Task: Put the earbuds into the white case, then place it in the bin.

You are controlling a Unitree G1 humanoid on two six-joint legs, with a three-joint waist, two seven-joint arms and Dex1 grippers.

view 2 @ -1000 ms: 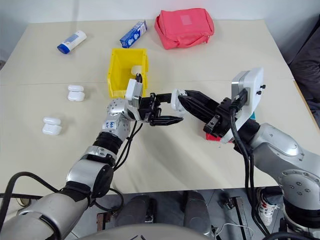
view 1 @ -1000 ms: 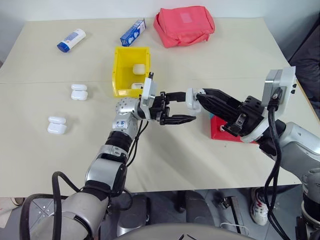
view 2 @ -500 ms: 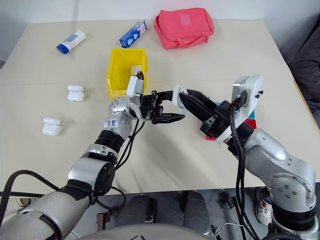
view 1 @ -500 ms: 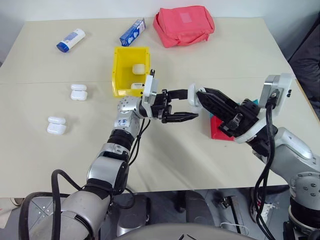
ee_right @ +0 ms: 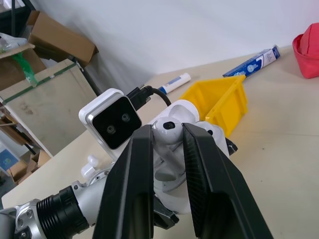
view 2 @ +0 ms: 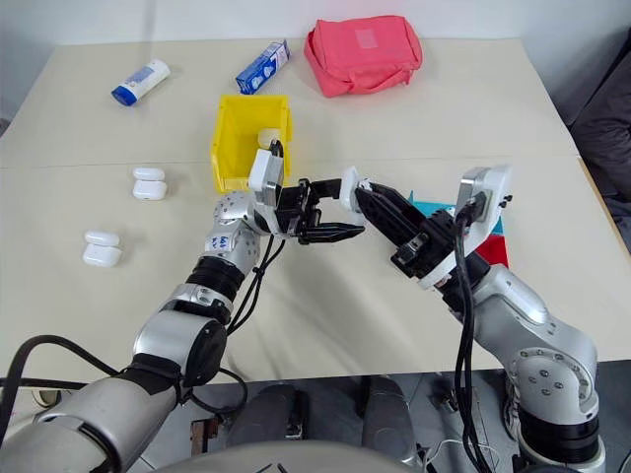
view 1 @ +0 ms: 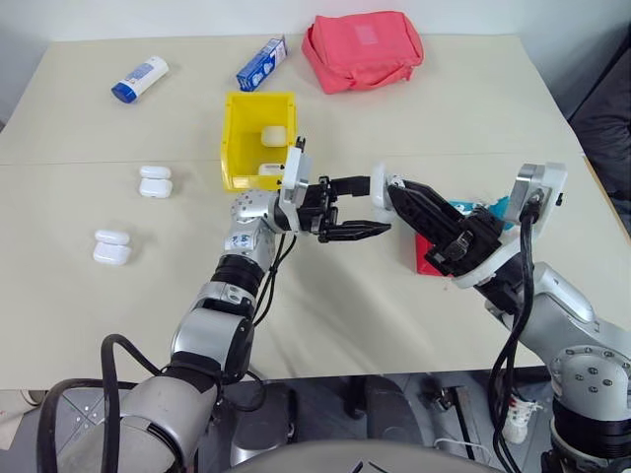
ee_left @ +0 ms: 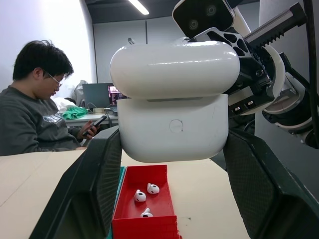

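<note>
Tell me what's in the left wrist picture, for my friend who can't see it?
A white case sits up close between the left pincer's two black fingers, with the right pincer behind it. Below it, a red tray on the table holds three tiny white earbuds. A person sits at a desk in the background.

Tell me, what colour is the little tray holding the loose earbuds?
Red tray; clearest in the left wrist view.

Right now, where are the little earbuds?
Three earbuds lie in the red tray, seen in the left wrist view just below the white case held up in front of it.
</note>
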